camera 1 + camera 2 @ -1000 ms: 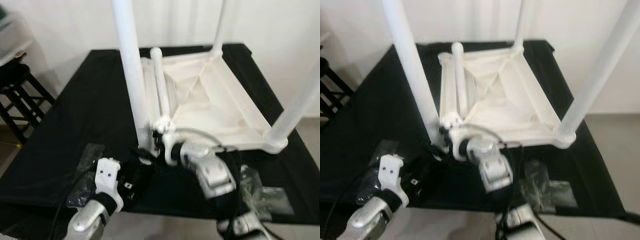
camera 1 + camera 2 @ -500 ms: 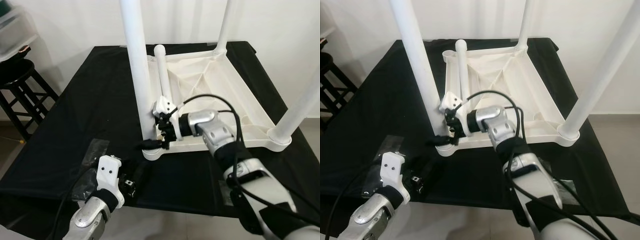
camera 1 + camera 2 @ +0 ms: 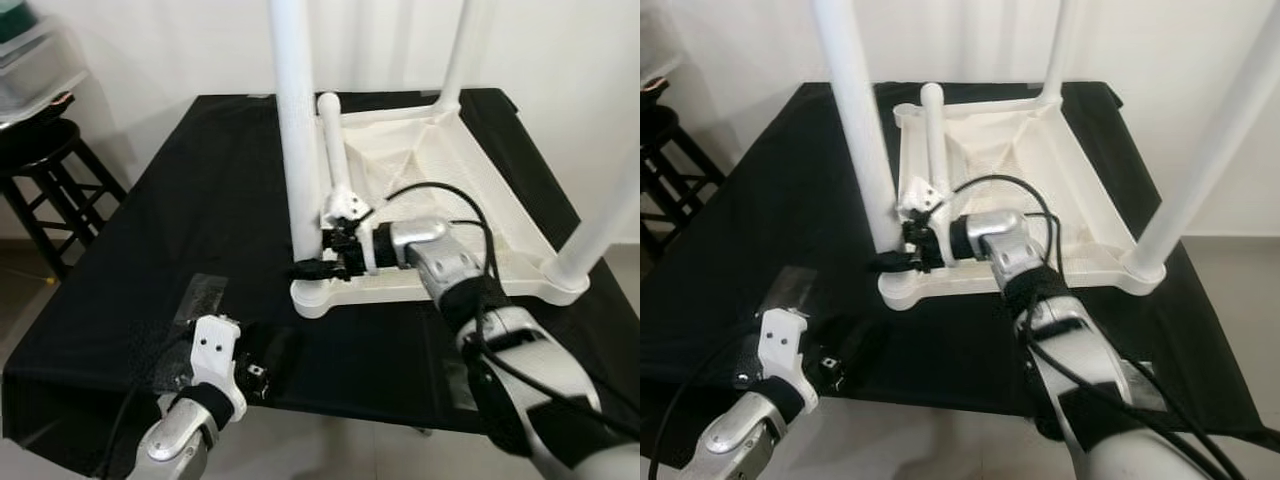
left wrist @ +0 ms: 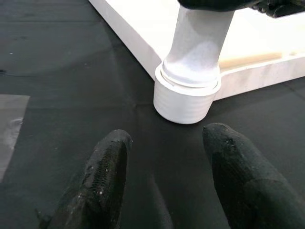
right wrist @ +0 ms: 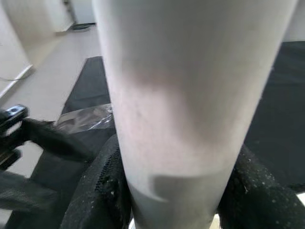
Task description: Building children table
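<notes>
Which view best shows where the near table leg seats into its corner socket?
The left wrist view: the near leg meets the ringed corner socket in sharp close-up. The eye views show that joint small, beside the right gripper. The right wrist view shows the leg's shaft between its fingers.

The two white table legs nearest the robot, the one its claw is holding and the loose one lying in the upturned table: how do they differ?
The held leg stands upright in the corner socket of the upturned tabletop; the loose leg lies flat inside the tabletop. The right gripper is shut on the held leg near its base; nothing grips the loose leg. The held leg looks thicker, being closer to the camera. Both are plain white round tubes.
</notes>
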Tool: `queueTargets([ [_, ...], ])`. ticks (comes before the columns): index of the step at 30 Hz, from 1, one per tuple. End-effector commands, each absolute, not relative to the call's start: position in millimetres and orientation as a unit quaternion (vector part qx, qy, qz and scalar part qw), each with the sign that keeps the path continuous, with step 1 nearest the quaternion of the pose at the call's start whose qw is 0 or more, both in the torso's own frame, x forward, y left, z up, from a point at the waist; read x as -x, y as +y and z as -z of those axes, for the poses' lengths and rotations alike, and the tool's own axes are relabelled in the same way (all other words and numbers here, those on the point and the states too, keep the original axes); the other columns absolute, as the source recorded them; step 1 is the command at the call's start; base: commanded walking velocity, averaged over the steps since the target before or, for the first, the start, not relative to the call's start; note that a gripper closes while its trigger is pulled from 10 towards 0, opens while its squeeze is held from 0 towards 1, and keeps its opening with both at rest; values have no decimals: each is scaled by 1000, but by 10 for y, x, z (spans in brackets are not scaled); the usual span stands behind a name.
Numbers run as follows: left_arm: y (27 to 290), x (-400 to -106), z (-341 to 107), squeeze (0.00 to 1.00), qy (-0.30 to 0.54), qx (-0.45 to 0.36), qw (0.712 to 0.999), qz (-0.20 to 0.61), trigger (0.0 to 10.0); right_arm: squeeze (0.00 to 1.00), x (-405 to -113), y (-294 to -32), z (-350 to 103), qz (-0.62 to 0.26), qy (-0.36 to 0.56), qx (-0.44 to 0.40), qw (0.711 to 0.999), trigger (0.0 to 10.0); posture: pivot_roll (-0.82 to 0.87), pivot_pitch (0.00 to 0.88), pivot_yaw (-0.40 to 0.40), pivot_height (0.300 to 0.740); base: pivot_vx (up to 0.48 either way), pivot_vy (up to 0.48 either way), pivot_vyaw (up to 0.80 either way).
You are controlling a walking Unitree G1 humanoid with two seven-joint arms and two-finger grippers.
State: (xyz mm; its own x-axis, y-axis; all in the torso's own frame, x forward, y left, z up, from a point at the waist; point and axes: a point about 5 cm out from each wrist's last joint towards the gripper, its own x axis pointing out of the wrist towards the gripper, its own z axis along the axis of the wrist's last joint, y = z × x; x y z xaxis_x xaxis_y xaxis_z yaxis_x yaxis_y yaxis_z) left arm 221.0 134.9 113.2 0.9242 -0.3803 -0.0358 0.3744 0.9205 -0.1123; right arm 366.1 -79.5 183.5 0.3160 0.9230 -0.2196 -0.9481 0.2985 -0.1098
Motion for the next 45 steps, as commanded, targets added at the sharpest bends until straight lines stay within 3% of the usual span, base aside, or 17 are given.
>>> queueTargets([
  [1,1376,-2197,-1106,0,35,53,979,192,10000,0,-3690,-831,-1494,-396,115,67,908,0,-16,103,50,740,0,0,0],
  [6,1406,-2220,-1094,0,38,55,979,194,10000,0,-3137,-335,-1129,-322,160,55,932,0,-33,91,72,740,0,0,0],
  [13,1408,-2241,-1085,0,38,58,978,194,10000,0,-3325,-265,-1164,-350,161,67,921,0,-22,82,60,740,0,0,0],
  [14,1408,-2245,-1088,0,36,56,979,192,10000,0,-3361,-236,-1194,-361,169,56,915,10000,-16,83,57,740,0,0,0],
  [15,1409,-2246,-1090,0,35,55,980,190,10000,0,-3378,-217,-1213,-368,174,47,912,10000,-16,83,57,740,0,0,0],
  [16,1406,-2250,-1091,0,34,54,980,190,10000,1000,-3400,-206,-1278,-371,170,35,912,10000,-17,81,58,740,0,0,0],
  [20,1395,-2258,-1087,0,35,55,979,192,10000,1000,-3478,-183,-1457,-413,140,32,900,10000,-15,80,56,740,0,0,0],
  [22,1389,-2265,-1086,0,35,57,979,193,10000,1000,-3454,-164,-1676,-481,93,46,871,10000,-15,78,57,740,0,0,0],
  [26,1389,-2266,-1086,0,35,57,979,193,10000,1000,-3442,-163,-1693,-485,91,48,869,10000,-15,78,57,740,0,0,0],
  [27,1382,-2278,-1086,0,34,57,979,193,10000,0,-3505,-246,-1903,-588,48,88,803,10000,-6,74,45,740,0,0,0],
  [28,1382,-2278,-1086,0,34,57,979,193,10000,0,-3505,-246,-1903,-588,48,88,803,10000,-6,74,45,740,0,0,0],
  [29,1380,-2282,-1083,0,34,56,979,192,10000,0,-3612,-360,-2011,-628,44,132,765,10000,-6,71,43,740,0,0,0],
  [36,1376,-2278,-1080,0,34,54,979,192,10000,0,-3685,-466,-2030,-654,85,125,742,10000,10,72,40,740,0,0,0],
  [37,1376,-2274,-1077,0,34,54,979,192,10000,0,-3696,-489,-2027,-657,96,126,737,3882,12,73,39,740,0,0,0],
  [38,1376,-2274,-1077,0,34,54,979,192,10000,0,-3696,-489,-2027,-657,96,126,737,3882,12,73,39,740,0,0,0],
  [39,1376,-2272,-1077,0,35,54,979,192,10000,0,-3706,-491,-2031,-652,95,127,741,0,13,73,39,740,0,0,0],
  [45,1375,-2267,-1080,0,34,53,979,192,10000,0,-3714,-528,-2018,-651,95,124,743,0,12,78,41,740,0,0,0],
])
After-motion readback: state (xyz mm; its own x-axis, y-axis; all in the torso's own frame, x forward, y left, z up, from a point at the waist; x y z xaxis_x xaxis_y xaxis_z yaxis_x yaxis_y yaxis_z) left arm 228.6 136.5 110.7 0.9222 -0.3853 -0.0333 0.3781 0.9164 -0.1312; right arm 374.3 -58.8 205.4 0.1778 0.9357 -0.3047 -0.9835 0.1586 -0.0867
